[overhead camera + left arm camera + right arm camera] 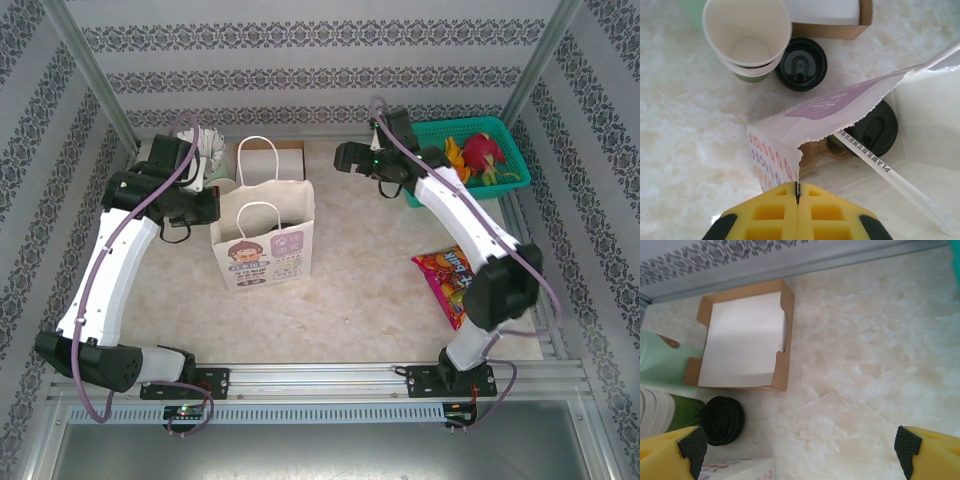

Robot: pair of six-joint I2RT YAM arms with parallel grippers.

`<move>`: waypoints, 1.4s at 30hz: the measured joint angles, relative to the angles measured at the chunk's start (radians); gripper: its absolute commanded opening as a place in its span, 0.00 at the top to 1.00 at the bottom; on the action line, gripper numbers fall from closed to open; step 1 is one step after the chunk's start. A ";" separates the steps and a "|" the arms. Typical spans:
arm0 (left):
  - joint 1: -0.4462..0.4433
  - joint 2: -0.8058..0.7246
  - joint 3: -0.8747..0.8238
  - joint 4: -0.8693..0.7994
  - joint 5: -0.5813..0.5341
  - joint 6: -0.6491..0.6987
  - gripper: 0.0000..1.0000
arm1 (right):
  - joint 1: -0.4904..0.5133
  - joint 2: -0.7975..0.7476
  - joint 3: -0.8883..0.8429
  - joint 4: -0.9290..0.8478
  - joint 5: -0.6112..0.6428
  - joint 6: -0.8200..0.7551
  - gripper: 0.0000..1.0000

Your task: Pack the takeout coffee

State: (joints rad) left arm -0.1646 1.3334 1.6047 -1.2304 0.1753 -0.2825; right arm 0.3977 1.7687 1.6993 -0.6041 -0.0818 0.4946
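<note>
Coffee cup (872, 129) sits inside the paper bag (830, 102). Left gripper (797, 192) pinches the bag's rim; right gripper (800, 452) hangs with jaws apart.

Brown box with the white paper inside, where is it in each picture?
Top view: the brown box sits at the back of the table, just behind the paper bag.
Left wrist view: the brown box is at the top edge, above the paper bag.
Right wrist view: the brown box is in the upper left.
Shared landmark: the paper bag, at the bottom edge of the right wrist view.
</note>
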 measured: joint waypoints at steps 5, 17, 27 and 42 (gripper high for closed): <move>0.092 -0.034 -0.054 -0.003 0.045 0.040 0.93 | 0.048 0.226 0.166 -0.012 -0.022 0.005 0.06; 0.272 -0.042 -0.062 -0.004 0.133 0.132 0.74 | 0.116 0.632 0.502 -0.028 -0.096 0.064 0.26; 0.272 -0.031 -0.119 0.027 0.282 0.130 0.42 | 0.135 0.747 0.598 -0.064 -0.015 0.094 0.72; 0.264 -0.033 -0.206 0.144 0.425 0.117 0.36 | 0.111 0.702 0.522 -0.050 0.100 0.066 0.98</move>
State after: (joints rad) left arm 0.0994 1.3006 1.3983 -1.0863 0.6006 -0.1654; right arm 0.5091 2.4706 2.2215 -0.6540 0.0177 0.5610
